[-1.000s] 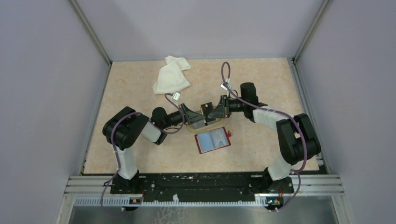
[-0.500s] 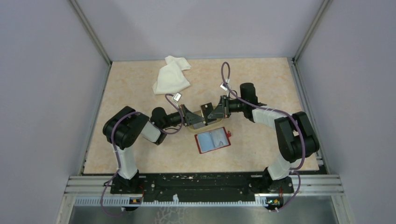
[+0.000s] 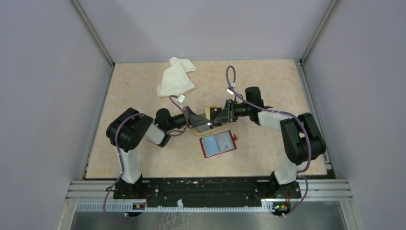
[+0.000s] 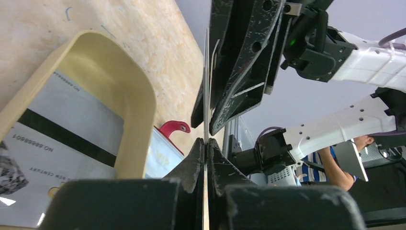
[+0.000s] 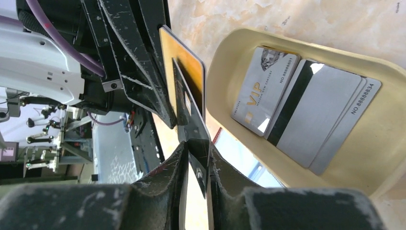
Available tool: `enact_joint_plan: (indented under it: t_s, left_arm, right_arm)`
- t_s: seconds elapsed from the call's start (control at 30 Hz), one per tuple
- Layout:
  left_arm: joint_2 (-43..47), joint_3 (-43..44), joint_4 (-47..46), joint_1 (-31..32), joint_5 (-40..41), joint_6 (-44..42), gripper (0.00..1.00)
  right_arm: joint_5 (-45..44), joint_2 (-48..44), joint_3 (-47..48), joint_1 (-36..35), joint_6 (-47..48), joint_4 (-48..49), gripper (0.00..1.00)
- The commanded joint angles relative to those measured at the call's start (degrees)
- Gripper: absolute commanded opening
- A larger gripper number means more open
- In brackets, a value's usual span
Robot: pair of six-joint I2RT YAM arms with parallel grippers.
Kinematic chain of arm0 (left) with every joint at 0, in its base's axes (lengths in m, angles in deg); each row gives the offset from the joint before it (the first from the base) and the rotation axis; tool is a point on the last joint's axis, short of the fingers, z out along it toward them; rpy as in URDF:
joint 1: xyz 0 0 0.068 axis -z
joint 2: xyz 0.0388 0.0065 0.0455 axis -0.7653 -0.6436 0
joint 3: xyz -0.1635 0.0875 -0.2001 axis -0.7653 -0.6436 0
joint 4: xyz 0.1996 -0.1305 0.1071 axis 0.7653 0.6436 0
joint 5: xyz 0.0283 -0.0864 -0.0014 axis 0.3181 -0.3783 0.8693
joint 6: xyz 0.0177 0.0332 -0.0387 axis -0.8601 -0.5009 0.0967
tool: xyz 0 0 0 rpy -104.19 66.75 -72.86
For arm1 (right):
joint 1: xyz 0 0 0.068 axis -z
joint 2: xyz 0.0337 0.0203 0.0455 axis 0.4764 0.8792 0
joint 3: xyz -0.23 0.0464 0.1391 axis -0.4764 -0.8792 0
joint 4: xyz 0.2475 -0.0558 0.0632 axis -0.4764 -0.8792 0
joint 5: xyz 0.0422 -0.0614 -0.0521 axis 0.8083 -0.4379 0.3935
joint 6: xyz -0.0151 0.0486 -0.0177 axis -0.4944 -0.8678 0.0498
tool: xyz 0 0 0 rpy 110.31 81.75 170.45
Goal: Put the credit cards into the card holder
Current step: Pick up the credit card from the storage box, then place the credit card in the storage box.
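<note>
A yellow-orange credit card [image 5: 184, 76] stands on edge above the tan dish [image 5: 220, 52], between the two grippers, which meet tip to tip. My left gripper [image 4: 207, 143] is shut on its near edge; the card [image 4: 206, 86] shows there as a thin line. My right gripper [image 5: 196, 148] has its jaws slightly parted around a separate black card, with a gap on one side. Other credit cards [image 5: 268, 91] lie in the dish, one printed VIP, the others grey with a dark stripe [image 5: 311, 115]. The red card holder [image 3: 218, 143] lies open just in front of the dish.
A crumpled white cloth [image 3: 176, 76] lies at the back left of the table. The dish [image 3: 219, 128] sits mostly under the two grippers. The card holder's red snap tab [image 4: 173, 128] shows past the dish rim.
My left gripper has shut on the yellow-orange card. My right gripper's jaws, shut on it before, have now parted a little. Both wrists edged slightly down.
</note>
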Motion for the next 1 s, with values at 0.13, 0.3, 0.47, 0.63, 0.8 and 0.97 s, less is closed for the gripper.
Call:
enact_joint_plan:
  t_s: [0.13, 0.3, 0.47, 0.63, 0.8, 0.97]
  left_arm:
    - [-2.06, 1.66, -0.95, -1.17, -0.25, -0.54, 0.00]
    - [-1.41, 0.46, 0.25, -2.02, 1.56, -1.56, 0.00]
    - [0.03, -0.80, 3.96, -2.42, 3.38, -3.97, 0.00]
    - [1.10, -1.40, 6.90, -2.42, 4.52, -6.37, 0.00]
    - [3.67, -1.47, 14.11, -2.29, 7.05, -9.84, 0.00]
    - [7.08, 1.08, 29.88, -0.78, 12.65, -16.00, 0.00]
  right_arm:
    - [-5.86, 0.91, 1.23, 1.97, 1.13, -0.17, 0.11]
    - [-6.00, 0.53, 0.93, 3.10, 1.08, -0.09, 0.08]
    - [-4.76, 0.14, 0.71, 4.20, 1.06, 0.39, 0.03]
    - [-3.87, -0.23, 0.61, 4.24, 1.46, 0.73, 0.00]
    - [-3.45, -1.75, 0.94, 4.40, 2.56, 0.24, 0.00]
    - [-1.77, -4.21, 1.40, 4.41, 5.14, -0.78, 0.00]
